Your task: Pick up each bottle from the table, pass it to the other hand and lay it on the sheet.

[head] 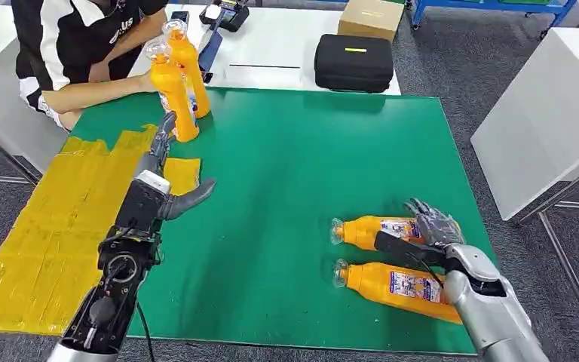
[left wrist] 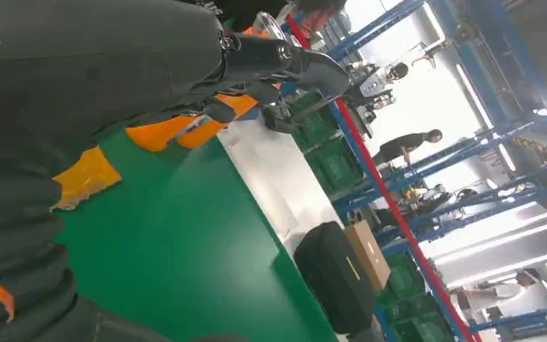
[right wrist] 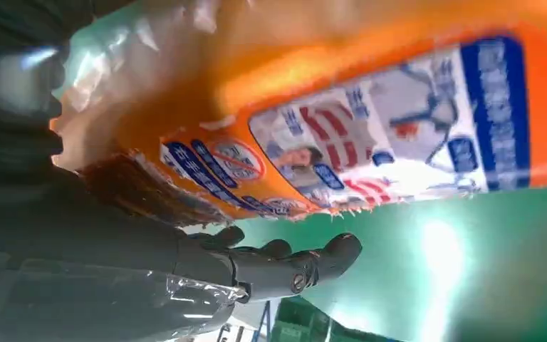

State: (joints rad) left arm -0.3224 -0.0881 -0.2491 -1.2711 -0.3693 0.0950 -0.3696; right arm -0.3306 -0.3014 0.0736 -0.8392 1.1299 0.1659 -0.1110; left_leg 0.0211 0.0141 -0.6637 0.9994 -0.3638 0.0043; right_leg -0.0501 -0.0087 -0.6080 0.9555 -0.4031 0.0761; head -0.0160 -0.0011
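- Two orange bottles lie on their sides on the green mat, near the right hand (head: 431,226), clear caps toward table centre: far bottle (head: 369,230), near bottle (head: 399,285).
- Two more bottles (head: 175,83) stand upright at the mat's far left corner, beside a person's arm (head: 98,89).
- Look: orange plastic, blue/white printed label, clear cap. The right wrist view shows a glossy label (right wrist: 399,128) close up.
- Handling, my read: rigid plastic, probably full so moderately heavy; glossy skin looks slippery; round body will roll on the mat. Grip mid-body across the label, not the neck.
- Right hand: over the far bottle, fingers draped on it, thumb alongside. Can't tell if it's actually closed on it.
- Left hand (head: 167,177): raised over the mat by the yellow sheet (head: 38,226), fingers spread, thumb out, holding nothing.
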